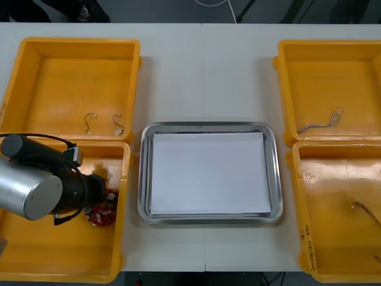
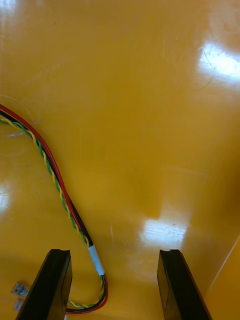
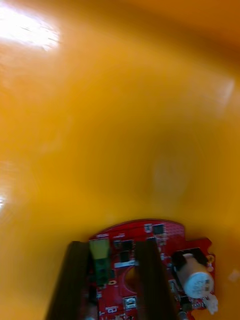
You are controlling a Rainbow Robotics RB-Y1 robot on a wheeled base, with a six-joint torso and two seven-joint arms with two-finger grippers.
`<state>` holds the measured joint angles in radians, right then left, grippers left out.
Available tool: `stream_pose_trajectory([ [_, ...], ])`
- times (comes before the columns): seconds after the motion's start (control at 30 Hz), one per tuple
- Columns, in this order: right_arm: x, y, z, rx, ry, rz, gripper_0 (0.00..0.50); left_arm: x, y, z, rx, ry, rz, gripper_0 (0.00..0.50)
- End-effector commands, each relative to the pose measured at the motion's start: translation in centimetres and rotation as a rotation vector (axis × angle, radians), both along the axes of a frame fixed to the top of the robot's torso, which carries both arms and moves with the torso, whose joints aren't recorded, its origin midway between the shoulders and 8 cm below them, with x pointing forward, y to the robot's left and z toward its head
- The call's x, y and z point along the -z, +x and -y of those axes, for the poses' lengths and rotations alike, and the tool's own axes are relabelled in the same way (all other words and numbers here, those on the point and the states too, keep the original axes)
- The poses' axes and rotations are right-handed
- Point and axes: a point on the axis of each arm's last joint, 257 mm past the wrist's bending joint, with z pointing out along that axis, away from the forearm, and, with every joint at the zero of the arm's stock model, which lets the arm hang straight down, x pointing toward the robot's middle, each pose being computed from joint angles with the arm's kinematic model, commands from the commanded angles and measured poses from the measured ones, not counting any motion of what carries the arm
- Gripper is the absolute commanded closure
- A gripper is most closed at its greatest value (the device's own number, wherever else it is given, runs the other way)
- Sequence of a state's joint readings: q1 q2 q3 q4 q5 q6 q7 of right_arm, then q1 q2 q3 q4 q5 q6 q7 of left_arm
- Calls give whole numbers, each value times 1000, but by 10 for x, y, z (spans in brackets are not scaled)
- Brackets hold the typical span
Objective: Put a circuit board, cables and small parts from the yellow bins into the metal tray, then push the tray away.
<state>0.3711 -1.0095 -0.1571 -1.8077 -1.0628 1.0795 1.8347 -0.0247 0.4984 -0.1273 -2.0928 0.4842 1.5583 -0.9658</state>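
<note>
The left gripper (image 3: 112, 246) is reaching down into the near-left yellow bin (image 1: 59, 256) and is over the round red circuit board (image 3: 125, 232). Its black fingers (image 3: 75, 280) are standing close together over the board, with the board's green connector (image 3: 100, 257) beside the left one. The board is lying on the bin floor, near the wall that faces the metal tray (image 1: 208, 126). The tray is sitting in the middle of the bench (image 1: 202, 71) between the bins, with a white sheet lining its inside. The right gripper (image 2: 114, 255) is hanging released, its fingers spread wide apart, over a bin floor. There a red and yellow cable (image 2: 55, 175), bundled with green and black strands, is curving in toward one finger and looping around just beside its tip. In the far-left bin (image 1: 36, 44) two short thin cables (image 1: 90, 123) are lying side by side near the front wall. In the far-right bin (image 1: 357, 47) a twisted blue and white cable (image 1: 321, 123) is lying stretched out on the floor.
</note>
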Motion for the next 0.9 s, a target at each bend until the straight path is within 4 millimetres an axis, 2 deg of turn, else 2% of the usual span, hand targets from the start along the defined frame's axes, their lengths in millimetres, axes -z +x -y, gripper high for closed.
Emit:
stream_pose_trajectory([
  [0.03,-5,5,4,-44,-37,-1,0,9,-10,-8,-62,-2,-23,500],
  [0.47,11,-4,0,-47,-35,-34,0,8,-10,-12,-56,1,-20,500],
  [0.9,16,-5,6,-39,-46,-36,0,-13,-2,-42,-32,28,-5,500],
])
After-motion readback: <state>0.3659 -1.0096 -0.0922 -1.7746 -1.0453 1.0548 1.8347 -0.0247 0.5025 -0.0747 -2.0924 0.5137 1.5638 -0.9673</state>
